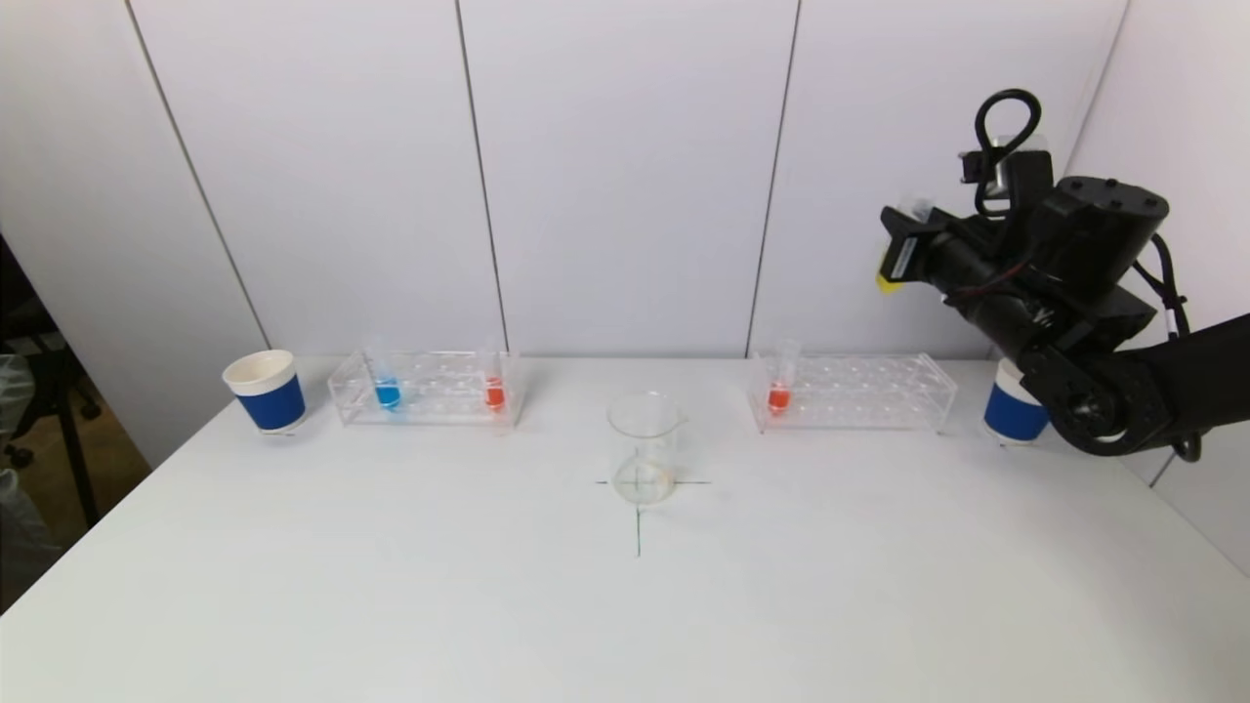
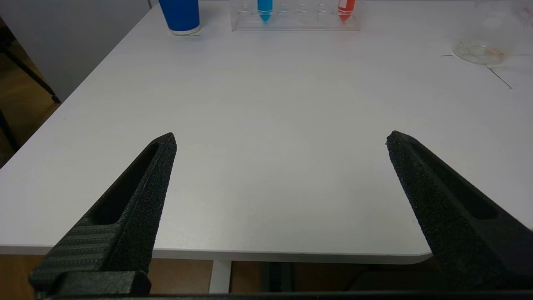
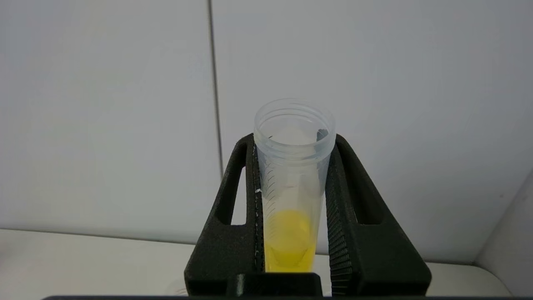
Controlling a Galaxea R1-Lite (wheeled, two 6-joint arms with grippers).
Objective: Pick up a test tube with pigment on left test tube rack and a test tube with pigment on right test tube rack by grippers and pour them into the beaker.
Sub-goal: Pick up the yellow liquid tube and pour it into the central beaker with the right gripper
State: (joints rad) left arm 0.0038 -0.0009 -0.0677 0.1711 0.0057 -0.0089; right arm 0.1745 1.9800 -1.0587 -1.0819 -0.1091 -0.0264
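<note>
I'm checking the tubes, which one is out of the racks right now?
The yellow tube, held in the right gripper above the right rack. The blue tube and both orange ones still sit in racks.

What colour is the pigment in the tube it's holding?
Yellow pigment, clearest in the right wrist view.

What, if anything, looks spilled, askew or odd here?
Nothing stands out. The right gripper holds a yellow-pigment tube high above the right rack; no spill shows on the table, and the beaker stands upright.
</note>
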